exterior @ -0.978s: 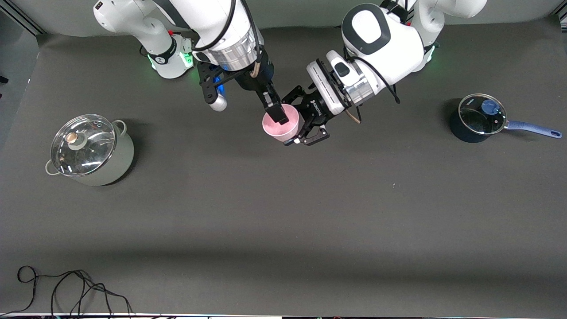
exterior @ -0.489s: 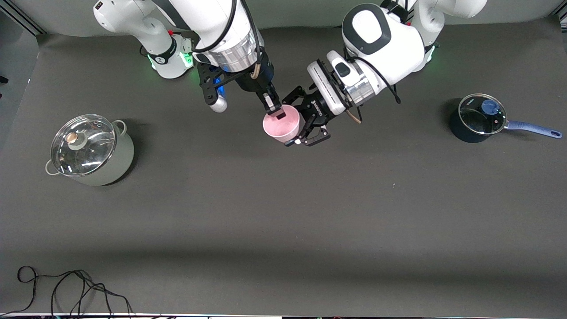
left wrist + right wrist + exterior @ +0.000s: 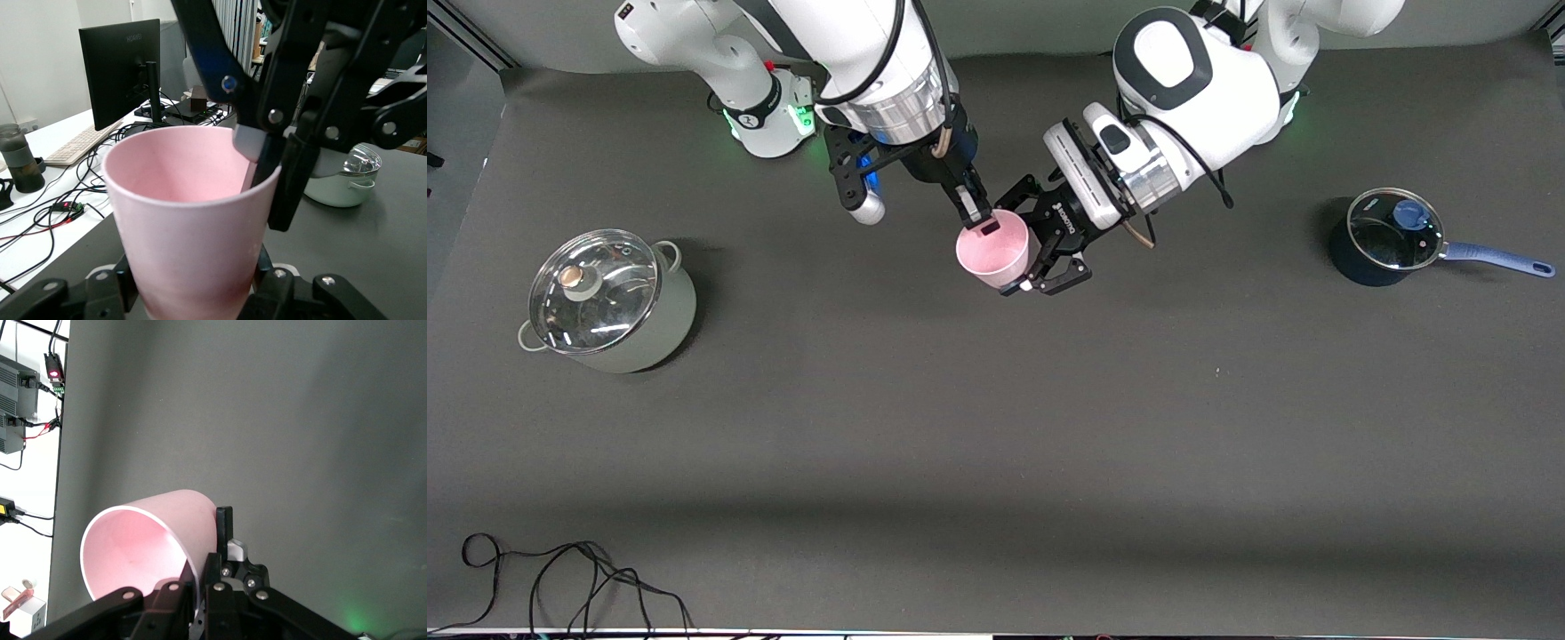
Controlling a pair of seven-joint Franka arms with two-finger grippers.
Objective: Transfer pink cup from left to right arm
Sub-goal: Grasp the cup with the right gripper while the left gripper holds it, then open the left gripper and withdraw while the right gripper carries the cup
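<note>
Starting at the right arm's end of the worktop point(image 3: 996, 427), a pale green lidded pot point(image 3: 609, 302) is seen standing well apart from the action, and a loose black cable point(image 3: 569, 578) lies at the edge nearest the front camera. Neither is involved in the handover.

Toward the middle, the right end effector point(image 3: 985, 227) is found at the rim of the pink cup point(image 3: 993, 253). In both wrist views its slim fingers are seen straddling the cup wall, one inside the mouth and one outside, and they appear clenched on the rim point(image 3: 200, 533); this pinch is judged suited to a thin-walled tumbler whose body is already occupied by the other arm.

The cup is held in the air above the worktop, between the two arms, with its mouth turned up and tipped slightly toward the right arm, presumably so that the rim is offered to it.

Next along, the left end effector point(image 3: 1040, 253) is clamped around the lower body of the cup point(image 3: 193, 233), its claw-like links being visible on either side of the base. The cup is thus gripped by both arms at once, and the transfer is judged nearly complete, with only the left arm's release outstanding.

At the left arm's end, a dark saucepan point(image 3: 1392, 236) with a glass lid and blue handle is left untouched.
</note>
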